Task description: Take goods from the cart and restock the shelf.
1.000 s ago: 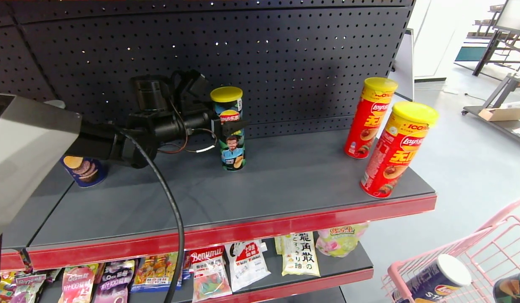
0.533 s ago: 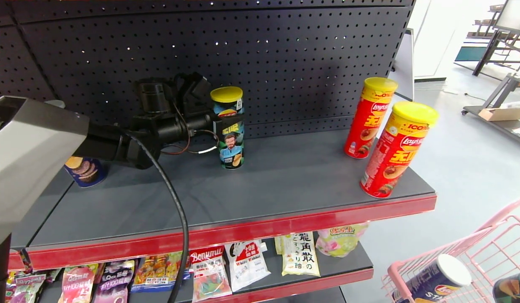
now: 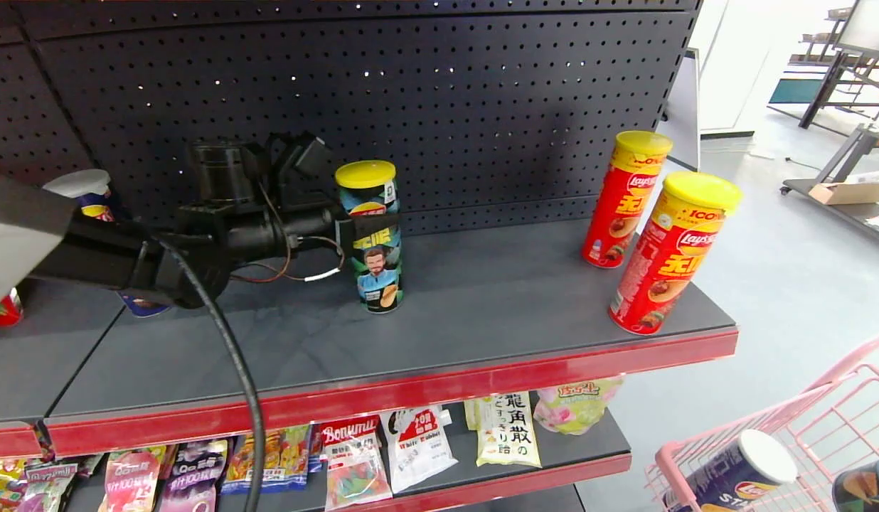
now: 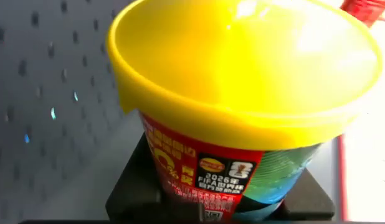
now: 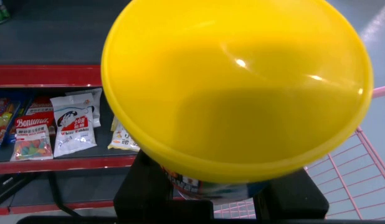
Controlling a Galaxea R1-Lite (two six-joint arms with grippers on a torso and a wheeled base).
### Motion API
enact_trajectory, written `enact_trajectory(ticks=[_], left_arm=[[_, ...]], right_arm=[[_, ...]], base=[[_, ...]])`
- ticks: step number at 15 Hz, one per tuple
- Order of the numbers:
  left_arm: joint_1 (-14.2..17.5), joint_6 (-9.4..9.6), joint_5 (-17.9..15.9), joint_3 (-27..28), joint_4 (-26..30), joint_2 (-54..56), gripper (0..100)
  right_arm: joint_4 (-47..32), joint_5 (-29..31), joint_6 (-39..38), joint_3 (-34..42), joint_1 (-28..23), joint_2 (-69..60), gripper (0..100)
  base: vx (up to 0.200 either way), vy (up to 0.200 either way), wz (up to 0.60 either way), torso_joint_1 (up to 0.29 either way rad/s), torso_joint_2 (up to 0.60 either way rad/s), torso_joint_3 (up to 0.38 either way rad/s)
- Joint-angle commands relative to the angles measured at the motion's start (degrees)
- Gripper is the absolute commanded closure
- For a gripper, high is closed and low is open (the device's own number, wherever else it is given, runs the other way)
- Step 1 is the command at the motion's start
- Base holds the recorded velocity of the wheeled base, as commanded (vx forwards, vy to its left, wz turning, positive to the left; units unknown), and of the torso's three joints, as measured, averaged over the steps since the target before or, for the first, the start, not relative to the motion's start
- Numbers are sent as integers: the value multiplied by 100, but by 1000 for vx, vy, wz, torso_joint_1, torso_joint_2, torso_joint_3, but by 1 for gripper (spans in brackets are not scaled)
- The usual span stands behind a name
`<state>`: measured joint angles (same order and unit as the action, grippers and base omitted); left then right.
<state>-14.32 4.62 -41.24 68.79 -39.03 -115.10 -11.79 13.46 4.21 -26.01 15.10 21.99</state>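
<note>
A teal chip can (image 3: 374,249) with a yellow lid stands upright near the middle of the grey upper shelf (image 3: 482,306). My left gripper (image 3: 365,231) is shut on its middle from the left side. In the left wrist view the can's yellow lid (image 4: 242,62) looms close, with a black finger (image 4: 133,193) on each side of the can body. My right gripper (image 5: 220,202) is shut on another yellow-lidded can (image 5: 236,87), held in front of the lower shelves and beside the pink cart (image 5: 361,174).
Two red cans (image 3: 624,199) (image 3: 673,252) stand at the shelf's right end. A white-lidded blue can (image 3: 84,192) stands at the back left. Snack bags (image 3: 354,455) fill the lower shelf. The pink cart (image 3: 802,419) at lower right holds more cans (image 3: 731,473).
My left arm has carried the teal can leftward and toward the shelf's front edge. The lid of the blue can at the back left has come into full sight.
</note>
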Motion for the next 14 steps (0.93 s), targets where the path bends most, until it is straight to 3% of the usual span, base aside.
enact_trajectory(ticks=[1,7,14], left_arm=[[184,-31,-33,-982,-52,955,100],[360,-31,-51,-2168,-869,1385,100],[325,-14,-191,-2529,-992,1535,100]], right_arm=[[1,-1,1,-26,1,24,100],[1,-1,1,-35,1,24,100],[1,-1,1,-44,1,-2,100]], base=[[0,0,0,0,0,0],[0,0,0,0,0,0],[0,0,0,0,0,0]])
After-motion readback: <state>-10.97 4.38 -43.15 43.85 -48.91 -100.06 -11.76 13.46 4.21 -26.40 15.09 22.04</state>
